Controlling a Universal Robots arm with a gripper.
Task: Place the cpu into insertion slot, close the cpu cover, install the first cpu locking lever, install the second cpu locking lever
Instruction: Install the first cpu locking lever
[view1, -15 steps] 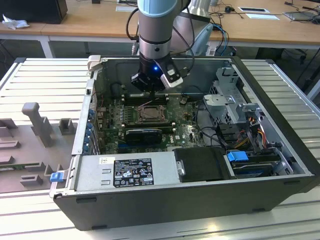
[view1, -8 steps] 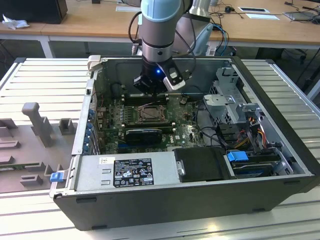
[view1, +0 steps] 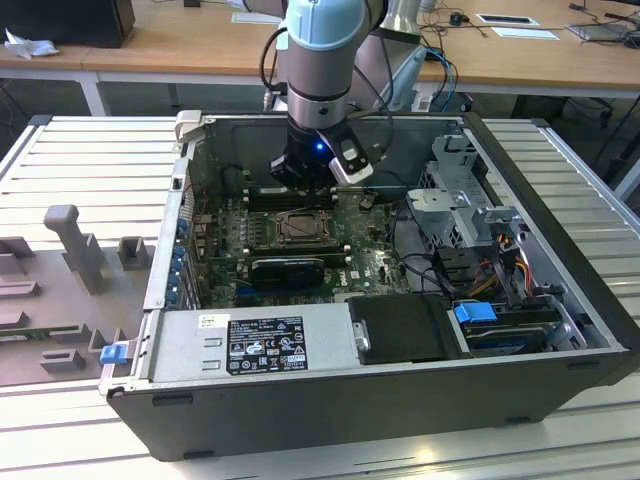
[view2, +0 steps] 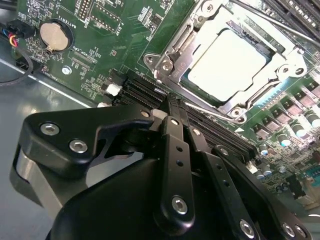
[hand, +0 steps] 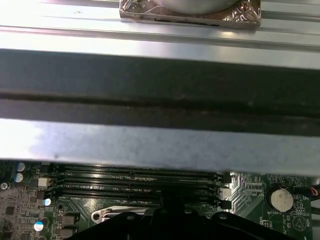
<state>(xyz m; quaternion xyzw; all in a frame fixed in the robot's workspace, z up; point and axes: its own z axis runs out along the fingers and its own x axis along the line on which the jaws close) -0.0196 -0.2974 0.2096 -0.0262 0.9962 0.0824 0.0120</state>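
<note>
Exterior view: the pale-blue and silver robot arm (view1: 318, 60) reaches down into the open dark-grey computer case (view1: 380, 400), which lies on its side on a ribbed metal tabletop (view1: 90, 160), and its black gripper (view1: 303, 178) hangs just above the green motherboard (view1: 225, 240), beside the long black memory slots (view1: 275, 195) and next to the square dark insertion slot with its silver metal surround (view1: 298, 228). Second wrist view: the small flat square cpu with a pale silver-beige top (view2: 227, 65) already lies in the insertion slot (view2: 172, 62), and the thin shiny cpu cover frame (view2: 272, 85) lies flat around it. The gripper (view2: 172, 107) points at the memory slots (view2: 145, 92) just short of the socket's edge, apart from the cpu; its jaws are drawn together with nothing between them. A round silver coin cell (view2: 53, 36) sits well apart on the board.
</note>
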